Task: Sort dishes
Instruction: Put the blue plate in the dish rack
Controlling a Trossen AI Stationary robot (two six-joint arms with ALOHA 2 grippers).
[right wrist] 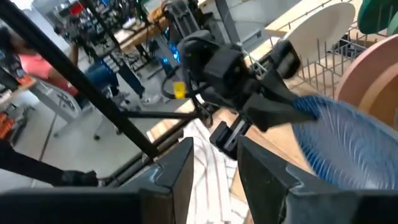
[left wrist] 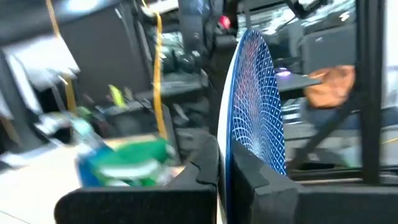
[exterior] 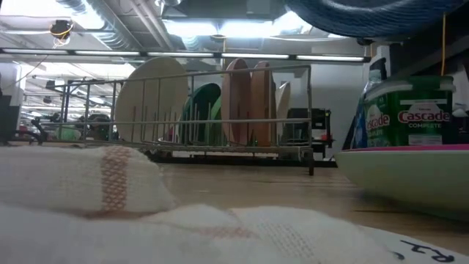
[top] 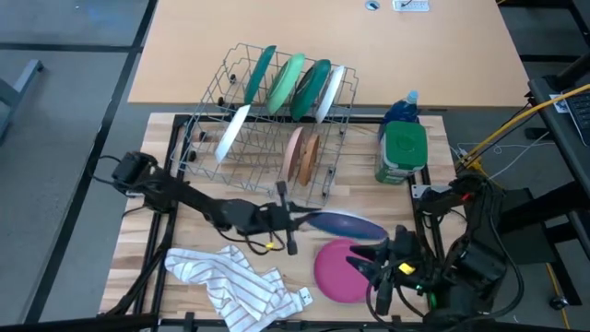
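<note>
A blue patterned plate [top: 355, 227] hangs above the table's near middle, with my left gripper [top: 304, 221] shut on it. It shows from below at the top of the low view [exterior: 366, 18]. A pink bowl [top: 334, 275] sits on the table just nearer, its rim up [exterior: 410, 150]. My right gripper [right wrist: 214, 168] is raised over the bowl's right side [top: 371, 266], open, with nothing between its fingers. Green, white and tan plates stand on edge in the wire rack [top: 277, 129]. My left gripper pinches the blue plate's rim [left wrist: 227, 155] between its two fingers, on the side of the plate toward the table's left. The fingers [left wrist: 199, 177] come about level from the table's left. The plate is lifted clear of the table and tilted.
A white striped cloth [top: 235, 281] lies crumpled at the near left. A green-lidded container [top: 402, 152] and a blue bottle [top: 402, 109] stand right of the rack. Cables and frame parts run along the table's right edge [top: 479, 184].
</note>
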